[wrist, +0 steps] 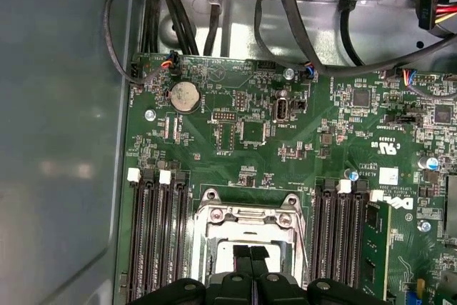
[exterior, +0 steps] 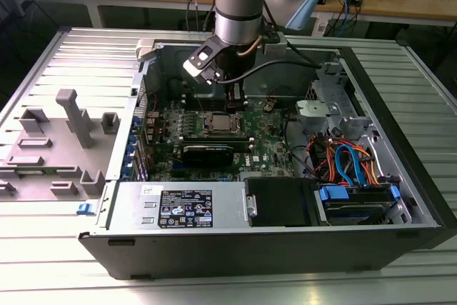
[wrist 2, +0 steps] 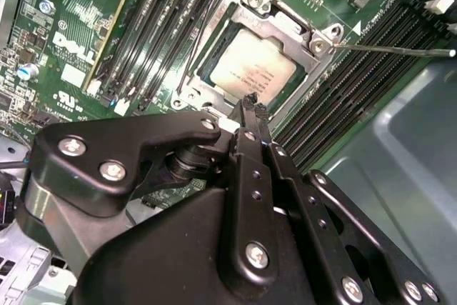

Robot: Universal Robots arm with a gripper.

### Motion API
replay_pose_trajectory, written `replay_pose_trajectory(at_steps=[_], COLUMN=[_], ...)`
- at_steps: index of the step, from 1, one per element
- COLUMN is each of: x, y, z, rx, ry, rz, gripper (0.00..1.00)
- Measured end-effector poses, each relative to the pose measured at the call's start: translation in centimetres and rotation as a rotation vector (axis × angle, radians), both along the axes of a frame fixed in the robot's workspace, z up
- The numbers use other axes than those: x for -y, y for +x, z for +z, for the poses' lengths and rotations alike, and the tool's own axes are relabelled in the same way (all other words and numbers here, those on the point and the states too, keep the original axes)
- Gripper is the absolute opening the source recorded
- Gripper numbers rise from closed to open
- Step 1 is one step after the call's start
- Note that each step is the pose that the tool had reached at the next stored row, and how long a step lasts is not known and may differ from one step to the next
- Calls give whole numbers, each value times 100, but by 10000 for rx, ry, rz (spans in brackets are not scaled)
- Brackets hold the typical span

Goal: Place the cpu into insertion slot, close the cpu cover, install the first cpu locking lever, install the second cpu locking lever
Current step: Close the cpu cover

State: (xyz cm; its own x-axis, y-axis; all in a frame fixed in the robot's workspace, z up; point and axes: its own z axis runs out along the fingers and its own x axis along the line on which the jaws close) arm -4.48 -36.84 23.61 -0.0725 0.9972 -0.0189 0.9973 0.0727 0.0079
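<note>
The cpu [wrist 2: 251, 69] lies flat in the insertion slot [wrist 2: 214, 94], its dull silver top showing through the window of the cpu cover [wrist 2: 280, 28], which lies down over it. From one socket corner a thin lever rod [wrist 2: 393, 49] sticks out over the memory slots. Another thin rod [wrist 2: 202, 46] runs along the socket's side. My gripper [wrist 2: 250, 99] hangs just above the socket's edge, black fingers pressed together, holding nothing. The first wrist view has the gripper [wrist: 250, 251] over the socket frame [wrist: 246, 213]. In the exterior view the gripper [exterior: 234, 93] hovers just behind the cpu [exterior: 223, 123].
Rows of black memory slots [wrist: 153, 237] flank the socket on both sides. A black card [exterior: 207, 152], a power supply [exterior: 182, 206] and coloured cables [exterior: 350, 162] fill the case. The grey case wall [wrist 2: 400, 155] stands close by. Grey fixtures [exterior: 68, 133] sit at the exterior view's left.
</note>
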Motion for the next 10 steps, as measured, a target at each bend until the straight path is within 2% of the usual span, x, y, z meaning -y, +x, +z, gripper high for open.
replay_pose_trajectory(at_steps=[10], x=[0], y=[-21], z=[-4], rx=[0], ry=[1], rz=[-1], gripper=[11])
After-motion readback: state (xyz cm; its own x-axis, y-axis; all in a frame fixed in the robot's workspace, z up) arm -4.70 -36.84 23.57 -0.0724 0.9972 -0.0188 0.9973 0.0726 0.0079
